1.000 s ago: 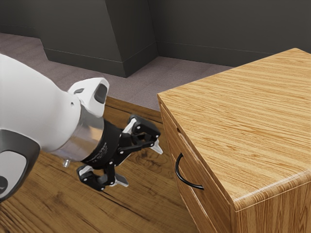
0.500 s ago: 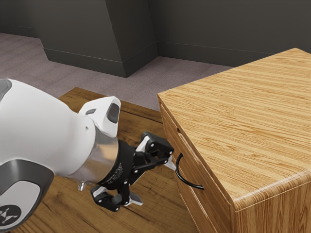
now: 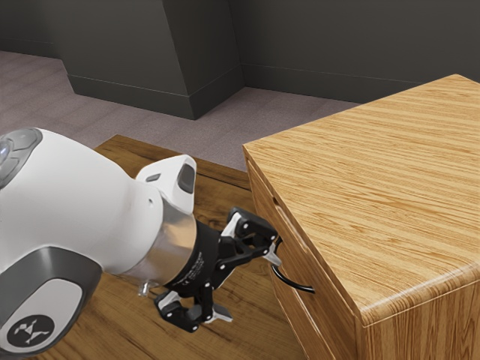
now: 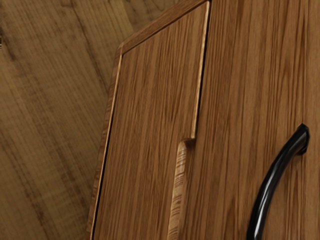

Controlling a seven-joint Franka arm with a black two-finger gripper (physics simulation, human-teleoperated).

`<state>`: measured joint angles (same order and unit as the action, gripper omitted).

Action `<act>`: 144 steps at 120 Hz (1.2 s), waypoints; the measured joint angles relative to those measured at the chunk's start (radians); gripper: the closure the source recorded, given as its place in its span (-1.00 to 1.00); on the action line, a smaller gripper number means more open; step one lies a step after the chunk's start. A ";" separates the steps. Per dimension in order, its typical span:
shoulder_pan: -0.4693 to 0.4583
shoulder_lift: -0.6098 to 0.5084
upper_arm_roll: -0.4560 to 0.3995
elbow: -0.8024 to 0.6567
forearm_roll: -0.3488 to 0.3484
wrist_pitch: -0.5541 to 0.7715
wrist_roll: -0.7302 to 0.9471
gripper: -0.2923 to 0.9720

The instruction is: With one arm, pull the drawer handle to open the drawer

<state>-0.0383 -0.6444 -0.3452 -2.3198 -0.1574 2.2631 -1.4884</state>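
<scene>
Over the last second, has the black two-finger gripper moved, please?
Yes: the black two-finger gripper moved down and toward the exterior view's right, up to the curved black handle on the wooden cabinet.

Wood-grain drawer (image 3: 300,255) sitting closed in the cabinet's (image 3: 375,187) side face, its front lying flush with the panel beside it, thin glossy black handle (image 3: 294,285) bowing outward from the front, its curved bar (image 4: 272,185) standing clear of the wood
</scene>
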 joint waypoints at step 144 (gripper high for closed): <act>0.155 -0.578 0.574 -0.213 0.022 -0.249 0.082 -0.53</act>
<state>0.1163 -1.2225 0.2285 -2.5326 -0.1353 2.0145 -1.4061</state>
